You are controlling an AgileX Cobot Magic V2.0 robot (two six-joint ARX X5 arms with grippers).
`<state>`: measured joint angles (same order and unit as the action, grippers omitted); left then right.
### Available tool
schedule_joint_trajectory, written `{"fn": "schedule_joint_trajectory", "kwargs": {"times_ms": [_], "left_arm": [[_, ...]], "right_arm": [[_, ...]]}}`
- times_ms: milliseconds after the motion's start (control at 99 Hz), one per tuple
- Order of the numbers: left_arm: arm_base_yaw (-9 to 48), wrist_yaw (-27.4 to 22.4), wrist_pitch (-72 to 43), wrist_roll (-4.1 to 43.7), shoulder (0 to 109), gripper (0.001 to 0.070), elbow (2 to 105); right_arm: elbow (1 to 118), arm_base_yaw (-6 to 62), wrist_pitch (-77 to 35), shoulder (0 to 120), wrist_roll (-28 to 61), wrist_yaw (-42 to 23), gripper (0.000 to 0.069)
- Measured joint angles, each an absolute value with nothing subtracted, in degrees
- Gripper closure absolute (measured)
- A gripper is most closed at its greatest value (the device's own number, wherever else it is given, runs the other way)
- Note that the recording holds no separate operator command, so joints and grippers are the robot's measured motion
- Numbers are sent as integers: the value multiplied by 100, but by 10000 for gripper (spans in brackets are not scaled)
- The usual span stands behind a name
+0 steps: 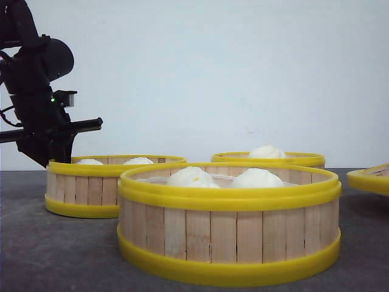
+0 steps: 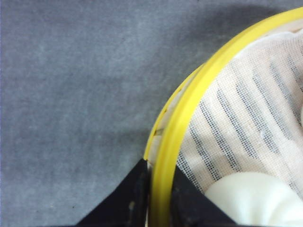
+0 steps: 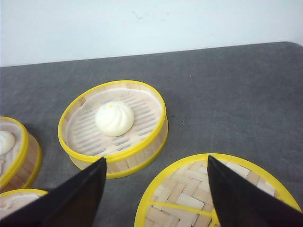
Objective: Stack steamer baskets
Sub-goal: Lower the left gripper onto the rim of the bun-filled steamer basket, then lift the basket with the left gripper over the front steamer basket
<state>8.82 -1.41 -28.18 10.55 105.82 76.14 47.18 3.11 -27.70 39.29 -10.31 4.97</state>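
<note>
Three steamer baskets holding white buns stand on the dark table: one near and central (image 1: 225,234), one at the back left (image 1: 85,190), one at the back right (image 1: 267,161). My left gripper (image 2: 158,198) is shut on the back-left basket's yellow rim (image 2: 199,94), one finger outside the wall and one inside on the white cloth liner (image 2: 246,118), next to a bun (image 2: 255,198). In the front view the left arm (image 1: 42,103) comes down at that basket's left side. My right gripper (image 3: 156,160) hangs open and empty, with the one-bun basket (image 3: 163,113) beyond it.
A shallow yellow-rimmed woven lid (image 3: 189,198) lies under the right gripper; its edge (image 1: 371,177) shows at the far right of the front view. Two more baskets (image 3: 14,151) (image 3: 19,198) sit beside the right gripper. A white wall stands behind the table.
</note>
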Motion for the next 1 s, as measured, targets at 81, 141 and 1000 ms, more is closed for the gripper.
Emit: {"fn": "schedule_joint_trajectory", "kwargs": {"times_ms": [81, 141, 1000], "left_arm": [[886, -141, -2974, 1048, 10582, 682, 7771], [886, -139, -3085, 1046, 10575, 682, 7900], [1634, -1640, -4329, 812, 7238, 682, 8053]], "right_arm": [[4718, 311, -2783, 3948, -1028, 497, 272], [4718, 311, -2792, 3964, -1028, 493, 272], [4718, 405, -2797, 3964, -1028, 458, 272]]}}
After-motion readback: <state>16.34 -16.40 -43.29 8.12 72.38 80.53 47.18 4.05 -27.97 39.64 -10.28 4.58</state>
